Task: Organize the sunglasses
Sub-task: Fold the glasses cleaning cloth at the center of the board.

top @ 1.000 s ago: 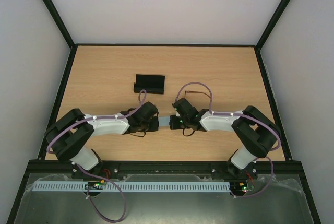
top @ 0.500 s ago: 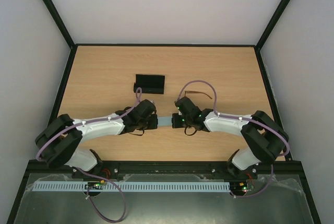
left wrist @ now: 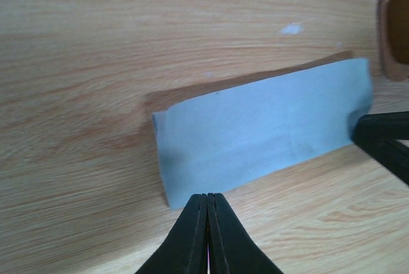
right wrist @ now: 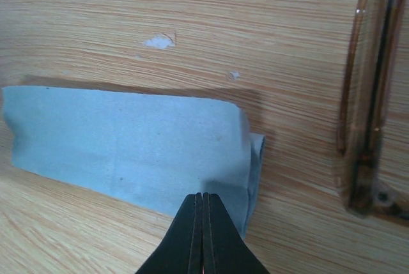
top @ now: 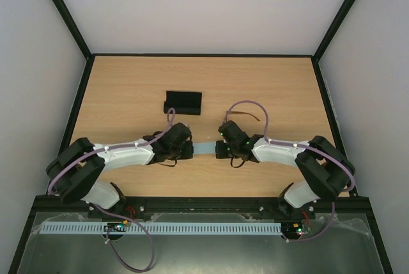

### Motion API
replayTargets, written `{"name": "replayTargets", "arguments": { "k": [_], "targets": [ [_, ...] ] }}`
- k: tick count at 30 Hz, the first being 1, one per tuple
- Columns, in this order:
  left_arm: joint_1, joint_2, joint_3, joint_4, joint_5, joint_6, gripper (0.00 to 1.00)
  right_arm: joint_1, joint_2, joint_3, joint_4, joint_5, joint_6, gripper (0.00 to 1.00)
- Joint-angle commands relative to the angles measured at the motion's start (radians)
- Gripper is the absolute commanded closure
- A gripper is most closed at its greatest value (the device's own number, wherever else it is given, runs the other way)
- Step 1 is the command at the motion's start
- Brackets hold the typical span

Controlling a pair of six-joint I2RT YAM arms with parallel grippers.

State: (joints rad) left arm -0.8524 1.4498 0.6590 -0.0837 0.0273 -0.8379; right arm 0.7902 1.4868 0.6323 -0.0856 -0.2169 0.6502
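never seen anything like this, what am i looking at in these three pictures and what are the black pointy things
These are two robot arms bolted at the near edge of a wooden table. The wide picture is from a camera above and behind them; the two close-ups come from a camera on each wrist. The black points are each arm's gripper, two fingers pressed shut. The left gripper and the right gripper each pinch a light blue cloth near opposite ends. A black case lies farther back, and brown-framed sunglasses lie beside the cloth, untouched.
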Motion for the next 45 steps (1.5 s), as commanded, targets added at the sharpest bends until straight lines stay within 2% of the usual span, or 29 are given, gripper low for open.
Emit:
{"name": "replayTargets", "arguments": {
  "k": [1, 11, 22, 26, 29, 34, 45],
  "targets": [
    [0.004, 0.051, -0.024, 0.033, 0.017, 0.000, 0.96, -0.007, 0.025, -0.022, 0.003, 0.025, -0.010, 0.99],
    [0.004, 0.071, -0.041, 0.051, 0.020, -0.007, 0.97, -0.007, 0.009, -0.019, -0.005, 0.022, -0.010, 0.99],
    [0.006, -0.069, 0.078, -0.114, -0.021, 0.018, 0.94, -0.011, -0.072, 0.079, -0.116, 0.074, -0.049, 0.95],
    [0.015, -0.030, 0.119, -0.103, -0.013, 0.040, 0.93, -0.014, -0.032, 0.107, -0.106, 0.062, -0.055, 0.95],
    [0.020, 0.014, 0.141, -0.069, 0.008, 0.051, 0.98, -0.015, 0.000, 0.136, -0.085, 0.020, -0.053, 0.96],
    [0.026, 0.078, 0.169, -0.040, 0.018, 0.064, 0.98, -0.014, 0.061, 0.181, -0.054, -0.028, -0.048, 0.96],
    [0.037, 0.149, 0.144, 0.004, 0.016, 0.066, 0.98, -0.015, 0.173, 0.195, 0.003, -0.066, -0.045, 0.97]
  ]
}}
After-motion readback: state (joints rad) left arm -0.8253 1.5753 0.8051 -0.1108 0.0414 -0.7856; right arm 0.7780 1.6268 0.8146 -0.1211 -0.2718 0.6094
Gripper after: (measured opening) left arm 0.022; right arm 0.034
